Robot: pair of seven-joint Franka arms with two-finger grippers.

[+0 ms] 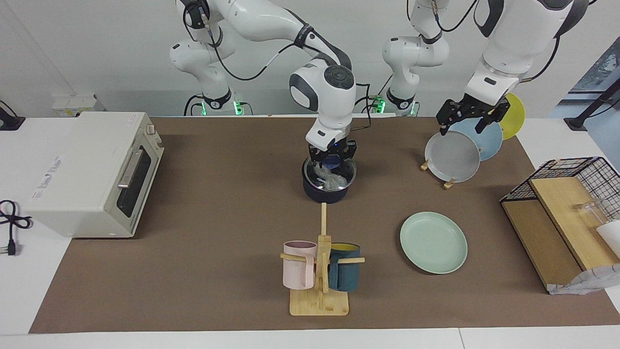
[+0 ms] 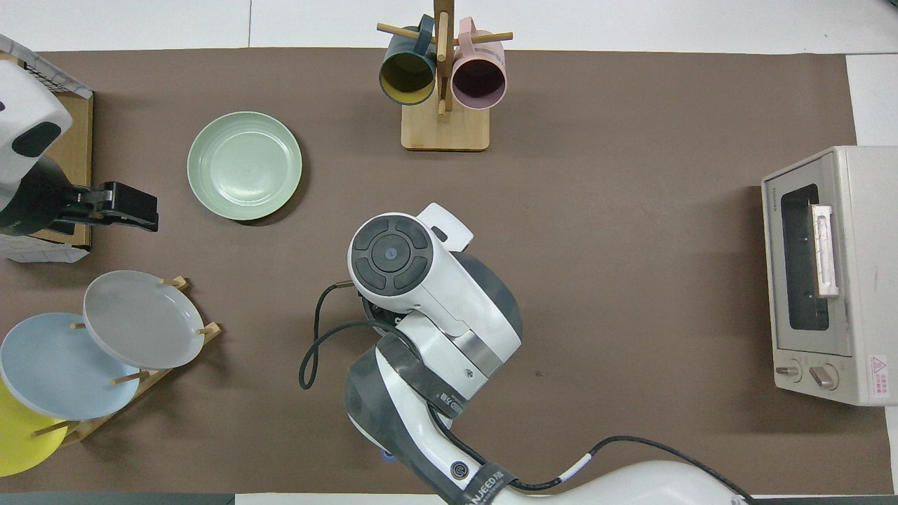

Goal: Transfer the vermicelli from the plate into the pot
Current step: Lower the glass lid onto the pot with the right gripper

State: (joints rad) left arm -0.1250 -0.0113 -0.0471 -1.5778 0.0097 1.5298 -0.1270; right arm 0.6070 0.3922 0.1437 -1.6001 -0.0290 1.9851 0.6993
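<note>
The dark navy pot (image 1: pixel 325 190) stands at the middle of the table. The whitish vermicelli (image 1: pixel 334 182) lies inside it. My right gripper (image 1: pixel 332 169) holds the pot's glass lid by its knob, over the pot's mouth. In the overhead view the right arm hides the pot and noodles. The mint-green plate (image 1: pixel 433 242) lies bare, farther from the robots than the pot and toward the left arm's end; it also shows in the overhead view (image 2: pixel 244 166). My left gripper (image 1: pixel 460 127) waits open and empty in the air over the plate rack, also seen in the overhead view (image 2: pixel 140 209).
A rack holds a grey plate (image 1: pixel 453 156), a light blue plate (image 1: pixel 487 138) and a yellow plate (image 1: pixel 513 115). A mug tree (image 1: pixel 320 271) with a pink and a teal mug stands near the table's outer edge. A toaster oven (image 1: pixel 92 174) and a wire basket (image 1: pixel 576 172) sit at the ends.
</note>
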